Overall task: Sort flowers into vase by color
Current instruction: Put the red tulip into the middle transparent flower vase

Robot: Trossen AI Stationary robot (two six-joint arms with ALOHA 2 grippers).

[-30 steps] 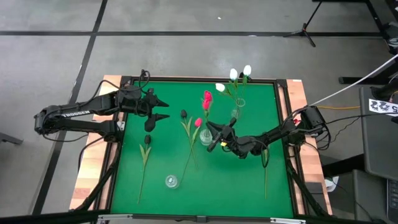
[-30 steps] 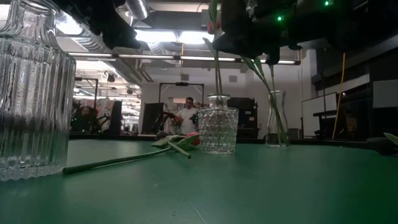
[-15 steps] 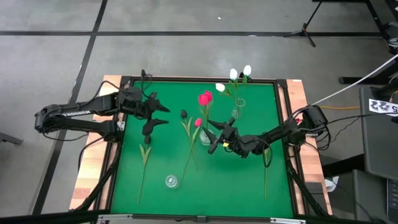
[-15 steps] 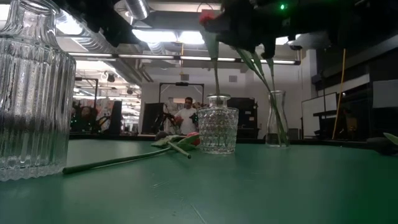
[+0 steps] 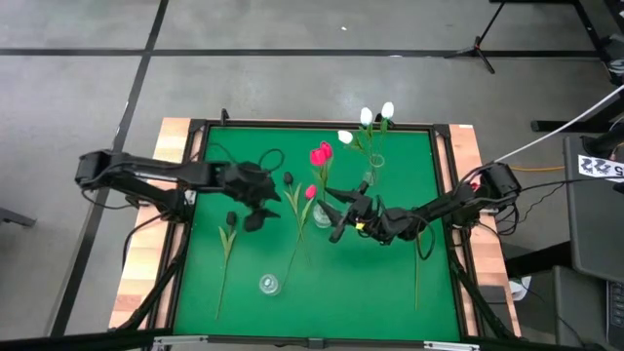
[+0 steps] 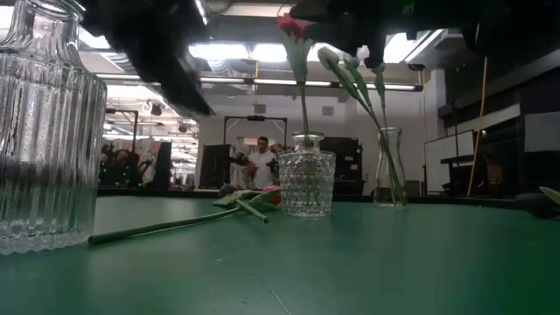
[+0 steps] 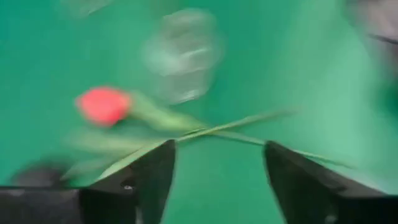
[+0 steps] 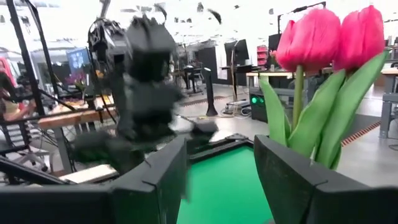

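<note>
- Dark fingers of the left hand (image 5: 261, 208) stand apart and grasp nothing; it hangs over the middle of the table's left half, just beside a dark tulip (image 5: 231, 220) lying on the green table (image 5: 390, 283).
- Through its wrist camera the spread fingers (image 7: 149, 180) frame a pink-red tulip (image 7: 102, 104) lying on the mat, with a blurred clear glass vase (image 7: 183, 53) beyond it.
- Right hand (image 5: 336, 210) sits near the table's centre, fingers spread and released, close beside the faceted glass vase (image 5: 323, 214).
- Two pink tulips (image 8: 333, 37) stand upright right by its fingers (image 8: 292, 180) in the right wrist view; seen from above, their heads (image 5: 321, 153) rise toward the far edge.
- White tulips (image 5: 368, 117) stand in a slim clear vase (image 5: 371, 169) near the far edge, right of centre.
- Another dark tulip (image 5: 288, 179) and a pink-red one (image 5: 310, 192) lie at mid-table, stems running toward the near edge.
- One more green stem (image 5: 416, 268) lies along the right edge.
- Ribbed glass vase (image 5: 269, 284) stands near the near edge, left of centre; it looms large in the low view (image 6: 44, 131).
- Beyond the table a person (image 6: 262, 166) shows in the room.
</note>
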